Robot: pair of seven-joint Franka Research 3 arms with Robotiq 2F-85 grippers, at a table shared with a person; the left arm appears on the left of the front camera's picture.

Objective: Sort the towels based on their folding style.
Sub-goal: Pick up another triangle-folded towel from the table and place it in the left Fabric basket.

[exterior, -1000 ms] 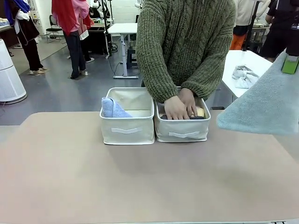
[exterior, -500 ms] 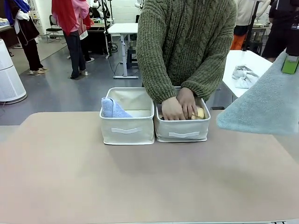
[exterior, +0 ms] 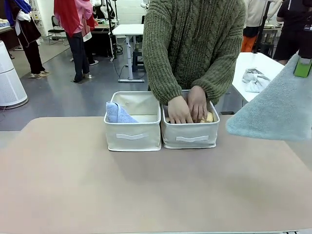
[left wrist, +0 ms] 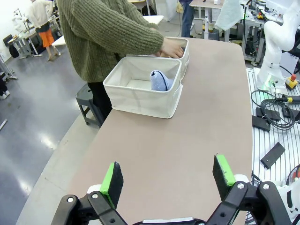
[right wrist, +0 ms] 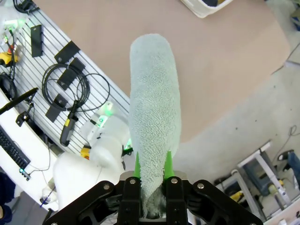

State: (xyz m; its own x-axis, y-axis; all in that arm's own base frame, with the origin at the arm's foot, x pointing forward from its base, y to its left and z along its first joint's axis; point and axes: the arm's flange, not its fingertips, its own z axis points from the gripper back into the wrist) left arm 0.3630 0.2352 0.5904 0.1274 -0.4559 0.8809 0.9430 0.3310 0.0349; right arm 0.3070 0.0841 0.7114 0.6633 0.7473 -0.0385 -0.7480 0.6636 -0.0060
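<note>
Two cream fabric bins are seen side by side at the far side of the table [exterior: 73, 185], touching each other. Three towels can be counted: a light blue towel [exterior: 117, 113], a yellow roll [exterior: 209, 117] and a grey-green towel [right wrist: 153, 117].

The grey-green towel is clamped between the green pads of the right gripper [right wrist: 152, 174] and is held up in the air above the table's right edge, its narrow end in the jaws and its wide end away from them. The left gripper [left wrist: 169, 181] is held with its fingers spread wide, nothing between them, above the table well apart from the bins.

The light blue towel is leaned in the left bin [exterior: 131, 139]. In the right bin [exterior: 191, 140] the yellow roll is partly covered by the person's two hands [exterior: 189, 108], which are pressed down inside it.
</note>
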